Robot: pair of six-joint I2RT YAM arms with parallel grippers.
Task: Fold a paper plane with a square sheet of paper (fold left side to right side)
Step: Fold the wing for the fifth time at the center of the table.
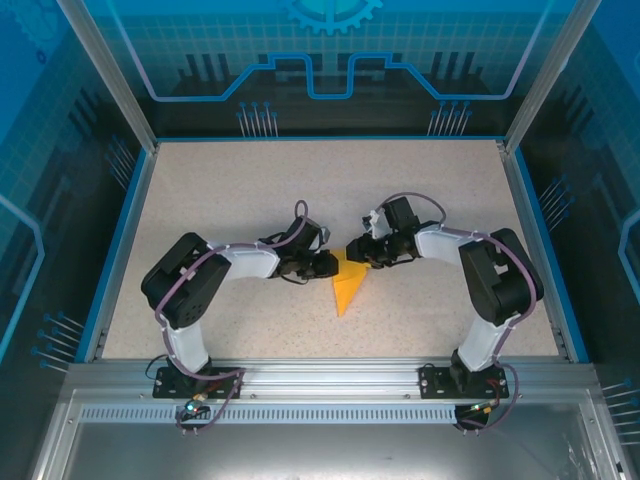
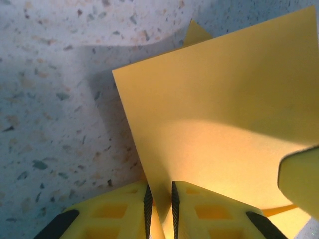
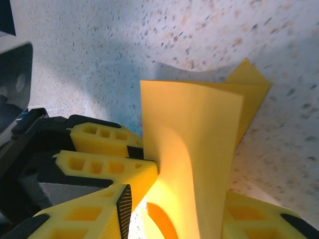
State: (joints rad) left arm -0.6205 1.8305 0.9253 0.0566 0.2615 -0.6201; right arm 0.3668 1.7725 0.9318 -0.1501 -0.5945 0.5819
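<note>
The square sheet of paper [image 1: 348, 290] is orange-yellow and folded into a narrow pointed paper plane shape, tip toward the near edge. It lies at mid table between both grippers. One flap [image 3: 199, 139] stands up from the table and curves. My left gripper [image 1: 328, 266] comes in from the left. In the left wrist view its jaws [image 2: 160, 209] stand almost together with the edge of the raised flap [image 2: 214, 109] loose between the pads. My right gripper [image 3: 184, 211] is open, its fingers wide apart on either side of the standing flap. The left gripper's fingers [image 3: 114, 167] meet the flap's edge there.
The speckled beige table [image 1: 220, 200] has a blue raised border. Aluminium posts and blue panels enclose it. The two arm bases [image 1: 190, 375] sit on the rail at the near edge. Bare table lies behind and to both sides.
</note>
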